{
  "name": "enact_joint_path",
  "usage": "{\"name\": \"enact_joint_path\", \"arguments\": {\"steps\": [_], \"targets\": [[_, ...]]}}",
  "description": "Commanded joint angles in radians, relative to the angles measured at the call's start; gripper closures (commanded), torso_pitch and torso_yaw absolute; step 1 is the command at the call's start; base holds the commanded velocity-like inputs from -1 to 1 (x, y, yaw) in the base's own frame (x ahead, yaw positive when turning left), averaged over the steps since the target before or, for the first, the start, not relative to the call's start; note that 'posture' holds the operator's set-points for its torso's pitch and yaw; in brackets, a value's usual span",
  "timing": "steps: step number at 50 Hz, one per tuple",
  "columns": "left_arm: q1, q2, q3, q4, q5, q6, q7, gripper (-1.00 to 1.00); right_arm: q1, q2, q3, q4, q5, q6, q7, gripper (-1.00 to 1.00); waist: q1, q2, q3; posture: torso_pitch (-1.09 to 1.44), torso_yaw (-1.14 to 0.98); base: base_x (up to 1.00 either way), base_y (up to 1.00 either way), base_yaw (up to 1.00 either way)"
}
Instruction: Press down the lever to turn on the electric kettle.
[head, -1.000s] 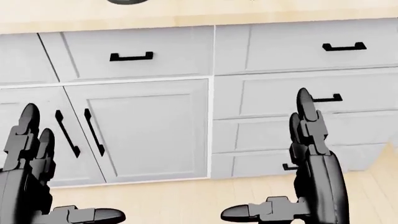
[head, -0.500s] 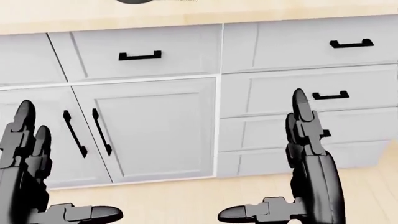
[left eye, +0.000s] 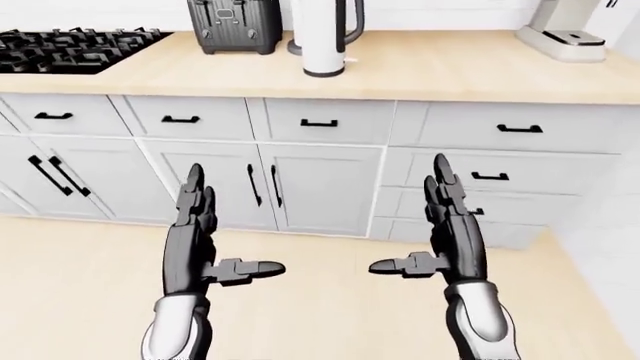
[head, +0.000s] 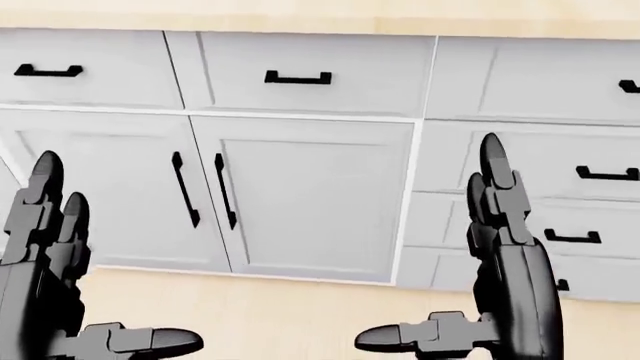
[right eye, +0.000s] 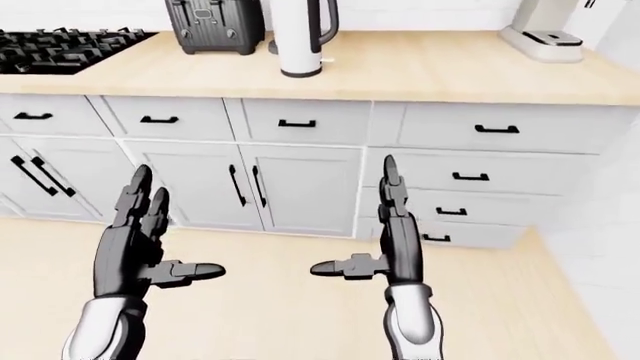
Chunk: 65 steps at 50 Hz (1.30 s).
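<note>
Left-eye view shows the white electric kettle (left eye: 324, 36) standing upright on the wooden countertop (left eye: 450, 71), back from its near edge and just right of a black toaster (left eye: 235, 25); its lever cannot be made out. A black stove (left eye: 70, 46) fills the counter's left end, and a white coffee machine (left eye: 562, 31) sits near the right end. The left hand (left eye: 195, 244) and the right hand (left eye: 450, 236) hover well below the near edge, over grey cabinets (left eye: 320, 187) and the wooden floor (left eye: 330, 315), fingers released and straight, thumbs pointing inward, grasping nothing, well apart from the kettle.
</note>
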<state>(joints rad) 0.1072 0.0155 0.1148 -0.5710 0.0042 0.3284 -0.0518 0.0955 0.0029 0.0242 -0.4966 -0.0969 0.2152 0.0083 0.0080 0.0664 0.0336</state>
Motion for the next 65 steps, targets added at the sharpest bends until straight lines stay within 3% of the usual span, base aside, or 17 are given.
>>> {"name": "enact_joint_path", "arguments": {"steps": [1,2,4,6,11,12,19,36,37,39,46,52,56,57,58,60,65], "targets": [[-0.009,-0.001,0.002,-0.029,0.000,-0.031,0.003,-1.00,-0.012,-0.004,0.000,-0.034,0.000,-0.028,-0.001,-1.00,0.008,-0.007,-0.008,0.00,0.00,0.00,0.00,0.32],[-0.010,-0.001,0.001,-0.039,0.001,-0.021,0.004,-1.00,-0.013,-0.004,0.000,-0.034,0.000,-0.028,-0.001,-1.00,0.003,0.007,-0.011,0.00,0.00,0.00,0.00,0.33],[0.000,-0.004,-0.001,-0.013,0.003,-0.056,0.003,-1.00,-0.013,-0.004,-0.002,-0.033,0.002,-0.027,-0.002,-1.00,0.000,-0.006,-0.016,0.00,0.00,0.00,0.16,0.16],[-0.007,-0.001,0.002,-0.031,0.000,-0.030,0.003,-1.00,-0.015,-0.003,-0.002,-0.032,-0.001,-0.023,-0.007,-1.00,0.005,-0.060,0.001,0.00,0.00,0.00,0.07,0.00],[0.004,-0.004,-0.001,-0.013,0.002,-0.059,0.001,-1.00,-0.010,-0.003,-0.002,-0.038,0.007,-0.036,-0.004,-1.00,0.020,-0.118,-0.009,0.00,0.00,0.00,0.00,0.00],[0.003,-0.004,-0.001,-0.014,0.001,-0.058,0.001,-1.00,-0.009,-0.003,-0.002,-0.039,0.008,-0.037,-0.004,-1.00,0.015,-0.098,-0.004,0.00,0.00,0.00,0.00,0.00],[0.004,-0.004,-0.002,-0.009,0.002,-0.065,0.000,-1.00,-0.008,-0.004,-0.003,-0.039,0.013,-0.049,0.000,-1.00,0.004,-0.074,-0.027,0.00,0.00,0.00,0.00,0.00],[-0.001,-0.002,-0.001,-0.041,0.001,-0.028,0.001,-1.00,-0.002,-0.004,0.003,-0.047,0.008,-0.052,0.000,-1.00,-0.004,-0.069,-0.041,0.00,0.00,0.01,0.00,0.00],[0.009,-0.005,-0.003,-0.024,0.003,-0.057,0.000,-1.00,-0.004,-0.004,0.003,-0.046,0.007,-0.053,0.001,-1.00,-0.004,-0.064,-0.057,0.00,0.00,0.10,0.00,0.00],[0.003,-0.003,-0.002,-0.034,0.003,-0.041,0.000,-1.00,-0.006,-0.005,0.003,-0.042,0.007,-0.055,0.001,-1.00,-0.005,-0.064,-0.016,0.00,0.00,0.13,0.00,0.00],[0.004,-0.004,-0.003,-0.026,0.006,-0.053,-0.002,-1.00,-0.005,-0.004,0.004,-0.042,0.006,-0.056,0.001,-1.00,-0.008,-0.078,-0.002,0.00,0.00,0.15,0.00,0.00],[-0.005,-0.002,-0.002,-0.033,0.007,-0.039,-0.002,-1.00,-0.004,-0.003,0.005,-0.041,0.006,-0.056,0.000,-1.00,-0.011,-0.054,-0.003,0.00,0.00,0.15,0.00,0.00],[-0.011,0.000,-0.001,-0.038,0.007,-0.029,-0.002,-1.00,-0.005,-0.004,0.005,-0.034,0.005,-0.060,0.000,-1.00,-0.009,0.010,0.007,0.00,0.00,0.15,0.00,0.00],[-0.011,0.000,-0.003,-0.038,0.008,-0.029,-0.002,-1.00,-0.005,-0.004,0.005,-0.033,0.005,-0.061,0.000,-1.00,0.001,-0.028,0.003,0.00,0.00,0.16,0.00,0.00],[-0.013,0.000,-0.003,-0.039,0.009,-0.025,-0.002,-1.00,-0.006,-0.004,0.004,-0.032,0.005,-0.061,0.001,-1.00,-0.006,-0.008,0.003,0.00,0.00,0.17,0.00,0.00],[-0.017,0.002,-0.001,-0.036,0.009,-0.024,-0.002,-1.00,-0.006,-0.004,0.005,-0.030,0.005,-0.061,0.001,-1.00,0.001,-0.007,-0.003,0.00,0.00,0.16,0.00,0.00],[-0.019,0.002,0.000,-0.038,0.010,-0.019,-0.002,-1.00,-0.010,-0.005,0.004,-0.022,0.002,-0.062,0.002,-1.00,0.004,-0.043,0.001,0.00,0.00,0.15,0.00,0.00]]}}
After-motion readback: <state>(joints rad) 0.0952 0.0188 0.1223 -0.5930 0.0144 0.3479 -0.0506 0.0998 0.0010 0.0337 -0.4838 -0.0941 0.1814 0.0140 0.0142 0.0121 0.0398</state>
